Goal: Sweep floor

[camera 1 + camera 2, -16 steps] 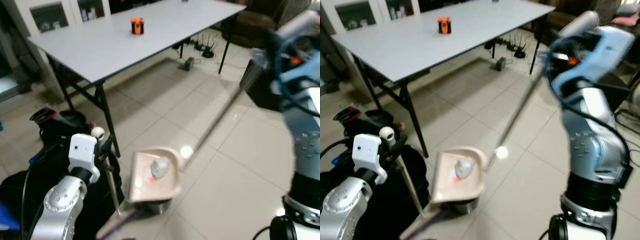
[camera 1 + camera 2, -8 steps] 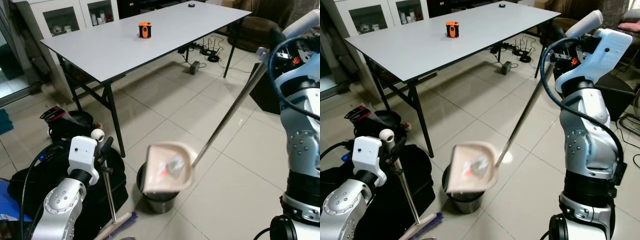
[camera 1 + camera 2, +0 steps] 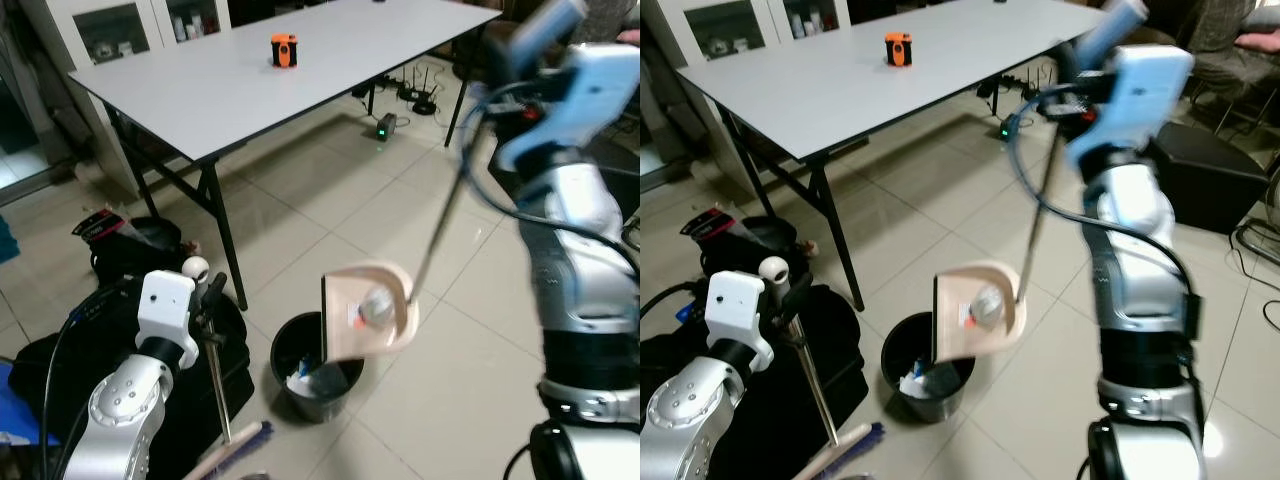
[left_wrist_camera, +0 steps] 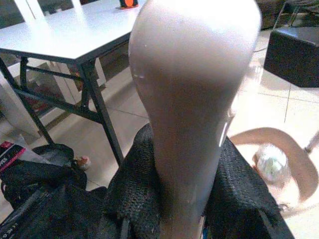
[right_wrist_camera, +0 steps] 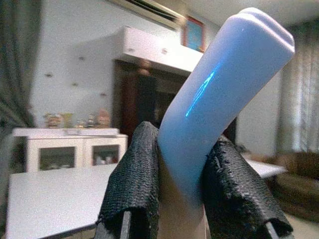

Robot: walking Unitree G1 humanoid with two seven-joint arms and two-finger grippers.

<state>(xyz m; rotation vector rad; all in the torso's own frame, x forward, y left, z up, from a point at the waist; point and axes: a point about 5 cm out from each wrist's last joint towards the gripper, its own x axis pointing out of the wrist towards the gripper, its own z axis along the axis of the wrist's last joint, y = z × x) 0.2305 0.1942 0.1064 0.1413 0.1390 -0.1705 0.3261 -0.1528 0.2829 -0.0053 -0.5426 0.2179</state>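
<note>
A: Dustpan [image 3: 368,310] hangs tilted just over the black bin's [image 3: 287,375] rim, with 1 crumpled grey wad [image 3: 377,306] in it. Right gripper [image 5: 182,164] is clamped on its blue handle [image 5: 219,94].

B: Risk?

A: Pan sits partly past the rim, so the wad may drop onto tiles.

B: Left gripper [image 4: 187,184]?

A: Closed around the broom's [image 3: 216,385] pale grip [image 4: 192,84], bristles [image 3: 236,449] by the bin.

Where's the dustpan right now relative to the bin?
In the left eye view the dustpan is tipped on edge over the right rim of the black bin, centre floor, held by its long handle in the right pincer.
</note>
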